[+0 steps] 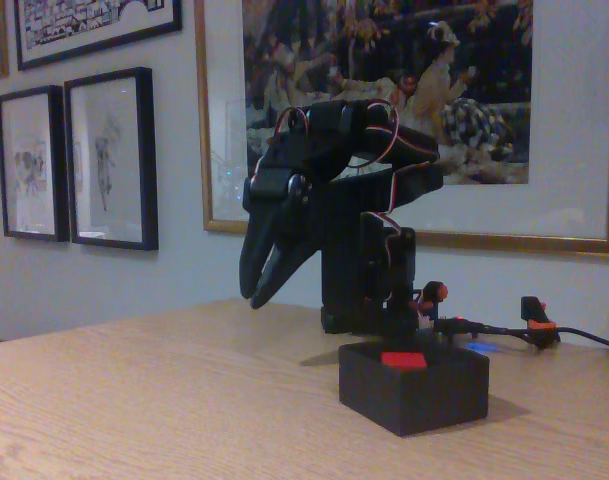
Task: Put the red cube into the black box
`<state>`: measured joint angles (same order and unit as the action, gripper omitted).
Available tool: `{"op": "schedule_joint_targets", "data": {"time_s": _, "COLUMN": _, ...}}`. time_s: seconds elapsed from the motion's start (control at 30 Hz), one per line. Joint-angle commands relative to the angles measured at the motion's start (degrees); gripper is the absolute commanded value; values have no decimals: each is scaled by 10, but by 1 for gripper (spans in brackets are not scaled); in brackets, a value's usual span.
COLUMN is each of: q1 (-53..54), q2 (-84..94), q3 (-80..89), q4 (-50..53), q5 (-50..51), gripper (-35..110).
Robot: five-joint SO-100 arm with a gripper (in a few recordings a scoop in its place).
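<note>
In the fixed view the red cube [403,359] sits inside the black box [414,392] (top just above the rim). The gripper [254,293] hangs empty, fingers slightly apart, above the wooden table [134,410].

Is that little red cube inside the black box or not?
Inside. The red cube shows just above the rim of the black box, within its walls. The gripper hangs apart to the left, holding nothing.

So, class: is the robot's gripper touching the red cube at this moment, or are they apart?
Apart. In the fixed view the gripper hangs above the table to the left, while the red cube sits in the black box, with clear wall and tabletop between them.
</note>
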<state>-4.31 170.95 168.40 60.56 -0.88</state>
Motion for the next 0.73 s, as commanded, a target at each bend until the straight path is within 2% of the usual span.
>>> {"op": "schedule_joint_targets", "data": {"time_s": 0.0, "q1": -5, "q2": 24, "q3": 4, "q4": 18, "q5": 8, "gripper": 0}}
{"op": "schedule_joint_targets", "data": {"time_s": 0.7, "q1": 3, "q2": 32, "q3": 6, "q4": 22, "q5": 28, "gripper": -2}}
